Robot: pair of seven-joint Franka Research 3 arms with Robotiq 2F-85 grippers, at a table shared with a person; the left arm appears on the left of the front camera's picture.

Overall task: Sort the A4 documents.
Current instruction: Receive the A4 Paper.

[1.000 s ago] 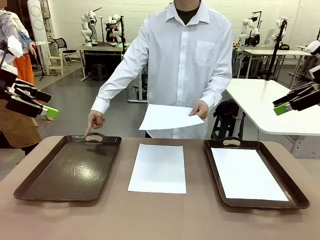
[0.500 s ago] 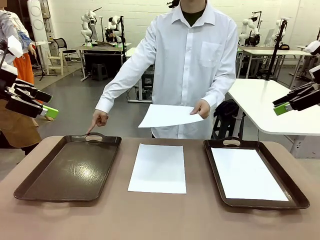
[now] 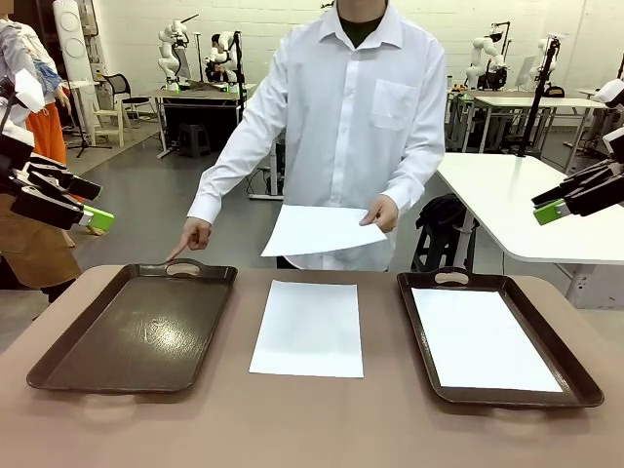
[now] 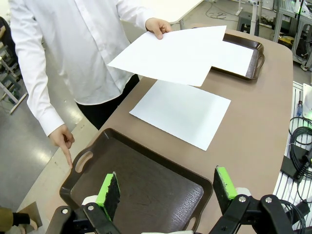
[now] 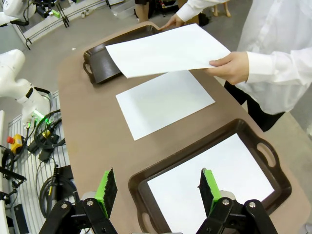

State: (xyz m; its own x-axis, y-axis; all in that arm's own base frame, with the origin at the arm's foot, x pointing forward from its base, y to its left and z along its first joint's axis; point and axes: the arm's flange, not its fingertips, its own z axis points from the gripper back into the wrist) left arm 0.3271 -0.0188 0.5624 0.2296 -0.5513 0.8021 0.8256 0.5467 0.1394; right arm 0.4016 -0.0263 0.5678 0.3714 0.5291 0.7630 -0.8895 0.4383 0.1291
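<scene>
The table [image 3: 312, 429] is carrying two dark trays with a gap between them. The person [image 3: 351, 107] is standing at its far side. The left tray [image 3: 136, 331] is lying bare, and the right tray [image 3: 507, 398] is holding the first sheet [image 3: 483, 336] flat inside it. The second sheet [image 3: 309, 329] is lying on the table between the trays. The third sheet [image 3: 317, 231] is hanging in the air above the far edge, pinched at a corner by the holding hand [image 3: 380, 212]. The left gripper [image 4: 165, 187] is hovering over the left tray, jaws spread and gripping nothing. The right gripper [image 5: 158, 187] is hovering over the right tray, likewise spread. The pointing hand [image 3: 192, 236] is aiming a finger at the left tray's far handle.
</scene>
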